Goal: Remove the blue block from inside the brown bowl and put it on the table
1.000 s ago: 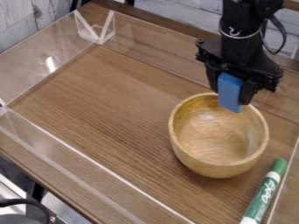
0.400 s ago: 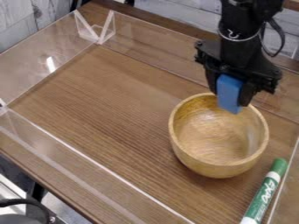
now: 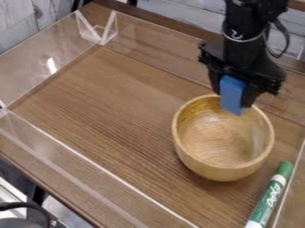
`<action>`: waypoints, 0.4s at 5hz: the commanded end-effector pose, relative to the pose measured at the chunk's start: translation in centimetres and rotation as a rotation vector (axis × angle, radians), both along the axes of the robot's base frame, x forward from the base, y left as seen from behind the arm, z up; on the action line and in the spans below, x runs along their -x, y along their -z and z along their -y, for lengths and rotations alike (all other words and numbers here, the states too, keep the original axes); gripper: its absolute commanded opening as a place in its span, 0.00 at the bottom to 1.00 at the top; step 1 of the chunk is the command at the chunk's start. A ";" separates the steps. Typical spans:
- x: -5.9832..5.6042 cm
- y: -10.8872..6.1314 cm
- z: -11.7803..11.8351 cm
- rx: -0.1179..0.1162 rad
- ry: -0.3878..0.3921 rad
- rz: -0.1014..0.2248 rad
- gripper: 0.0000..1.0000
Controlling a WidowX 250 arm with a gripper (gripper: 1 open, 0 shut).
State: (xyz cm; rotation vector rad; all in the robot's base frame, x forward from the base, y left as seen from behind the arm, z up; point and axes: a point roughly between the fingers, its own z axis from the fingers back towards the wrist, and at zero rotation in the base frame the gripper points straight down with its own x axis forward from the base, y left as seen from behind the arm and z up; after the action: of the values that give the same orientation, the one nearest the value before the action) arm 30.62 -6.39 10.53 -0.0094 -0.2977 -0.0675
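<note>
Saw dark marks on the green-and-white marker (image 3: 270, 198) at the lower right of the frame (too small to make out as writing). Reached in from the upper right with the black arm (image 3: 248, 27), and pointed the gripper (image 3: 231, 84) downward, over the far rim of the brown bowl (image 3: 220, 150). Kept 2 fingers closed on the blue block (image 3: 230, 94), with its bright face showing below them, slightly tilted. Held it right of centre in the upper half of the frame, overlapping the bowl's upper rim in view; could not tell its height above the table (image 3: 107, 102).
</note>
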 end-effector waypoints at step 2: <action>-2.0 -3.4 -5.8 -0.016 -0.025 0.116 0.00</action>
State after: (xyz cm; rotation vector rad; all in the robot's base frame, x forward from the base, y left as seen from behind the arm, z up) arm 31.70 -0.53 11.31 0.0146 -0.3254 -0.0390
